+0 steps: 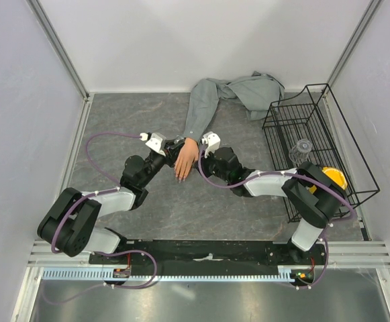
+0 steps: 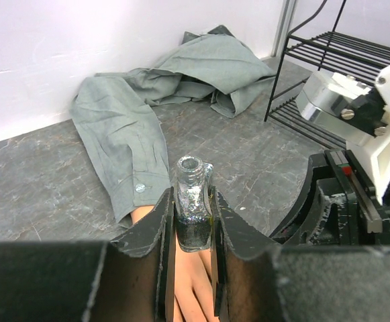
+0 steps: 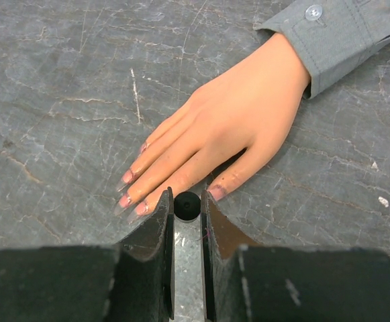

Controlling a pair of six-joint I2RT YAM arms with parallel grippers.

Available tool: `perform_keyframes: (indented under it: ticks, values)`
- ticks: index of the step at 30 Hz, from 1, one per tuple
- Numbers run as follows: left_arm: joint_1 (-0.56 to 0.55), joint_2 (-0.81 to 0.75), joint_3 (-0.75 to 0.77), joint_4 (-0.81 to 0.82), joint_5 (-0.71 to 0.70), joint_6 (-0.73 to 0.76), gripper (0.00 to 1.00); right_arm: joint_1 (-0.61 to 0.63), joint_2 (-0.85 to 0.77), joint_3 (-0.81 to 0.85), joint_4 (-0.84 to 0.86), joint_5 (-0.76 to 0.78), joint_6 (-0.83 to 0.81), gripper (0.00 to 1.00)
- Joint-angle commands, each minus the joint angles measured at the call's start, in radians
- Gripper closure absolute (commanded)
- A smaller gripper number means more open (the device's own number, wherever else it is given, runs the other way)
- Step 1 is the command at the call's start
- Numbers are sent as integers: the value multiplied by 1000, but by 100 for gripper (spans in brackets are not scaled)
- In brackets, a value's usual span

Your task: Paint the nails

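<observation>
My left gripper (image 2: 193, 225) clamped on uncapped glass bottle (image 2: 193, 196), upright, above mannequin hand (image 1: 184, 161). Hand flat on table (image 1: 114, 114) between both grippers, nails (image 3: 123, 200) toward arm bases. Right gripper (image 3: 186, 208) jaws pinch small black round piece (image 3: 187, 204), just beside thumb nail.

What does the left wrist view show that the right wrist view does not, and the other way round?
Only the left wrist view: the left gripper shut on an open glass bottle, the crumpled shirt, and the black wire rack. Only the right wrist view: the pinkish nails, and a small black round cap held in the right gripper. Both: the mannequin hand lying on the grey table, with its grey sleeve.
</observation>
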State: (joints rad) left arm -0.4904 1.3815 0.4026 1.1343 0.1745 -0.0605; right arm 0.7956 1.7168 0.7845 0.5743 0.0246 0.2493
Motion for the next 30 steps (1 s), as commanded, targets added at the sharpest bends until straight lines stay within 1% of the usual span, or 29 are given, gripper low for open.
perform_keyframes:
  ticks: [1,10,30]
  values:
    - [-4,8,-5,81,-41,48,98,1,23,67,7,24,-27,100]
    - [-4,8,-7,79,-47,48,98,1,43,70,-1,57,-33,100]
    - [-4,10,-5,78,-49,47,98,-13,86,101,1,58,-33,100]
